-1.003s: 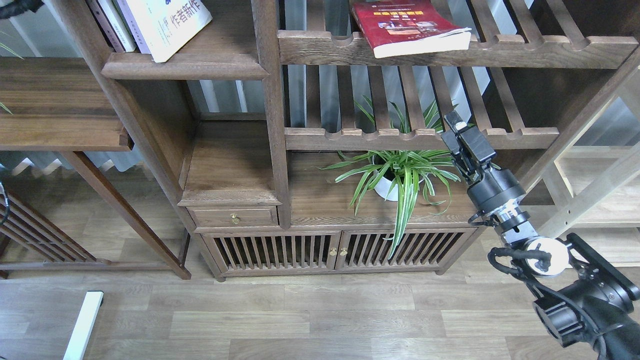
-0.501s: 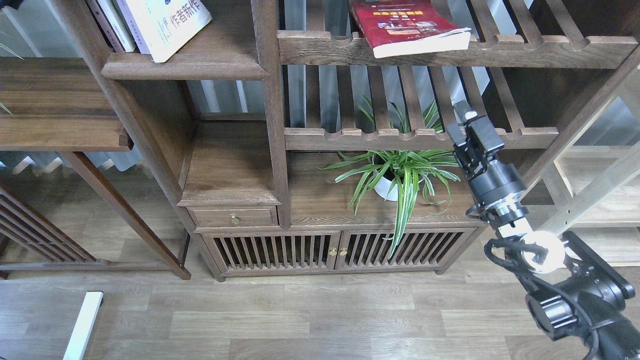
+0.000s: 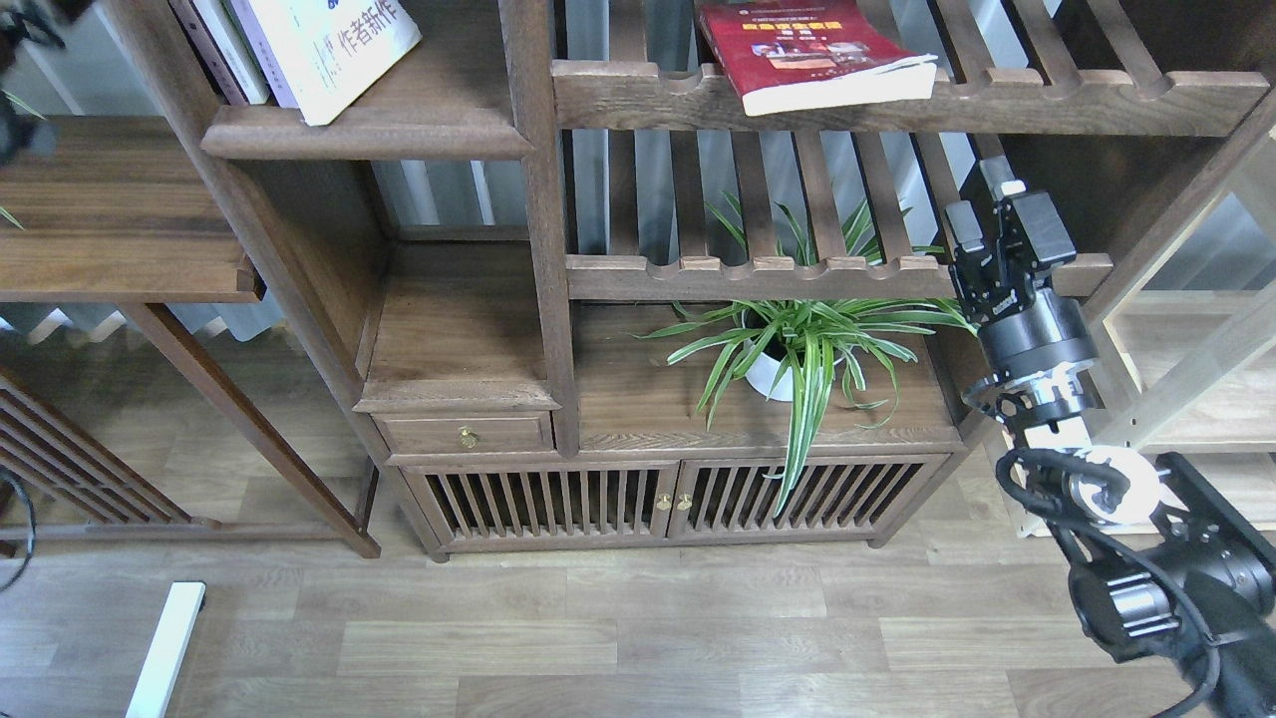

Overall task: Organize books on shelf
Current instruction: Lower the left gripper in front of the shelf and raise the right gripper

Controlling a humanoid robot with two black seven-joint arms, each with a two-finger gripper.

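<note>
The large white book with black Chinese characters (image 3: pixel 329 45) leans on the solid dark-brown shelf (image 3: pixel 369 135) at the top left. The thin pale lavender-white book (image 3: pixel 235 45) stands to its left. The dark red book with photos (image 3: pixel 812 50) lies flat on the upper slatted rack (image 3: pixel 1047 100), its corner over the notched front rail. My right gripper (image 3: pixel 1000 214) is below and to the right of the red book, in front of the lower slatted rack. Its fingers stand apart and hold nothing. A dark blur (image 3: pixel 20 30) at the top left edge is my left arm; its fingers cannot be made out.
A potted spider plant (image 3: pixel 797 344) stands on the cabinet top under the lower slatted rack (image 3: pixel 758 274). A drawer (image 3: pixel 467 434) and slatted cabinet doors (image 3: pixel 678 499) are below. A pale unfinished-wood rack (image 3: pixel 1196 369) stands at the right. A low dark side shelf (image 3: pixel 110 209) is at the left.
My right gripper has moved up and to the right, from the plant's leaves to the lower rack's right end. The dark blur at the top left has shifted. The books have not moved.
</note>
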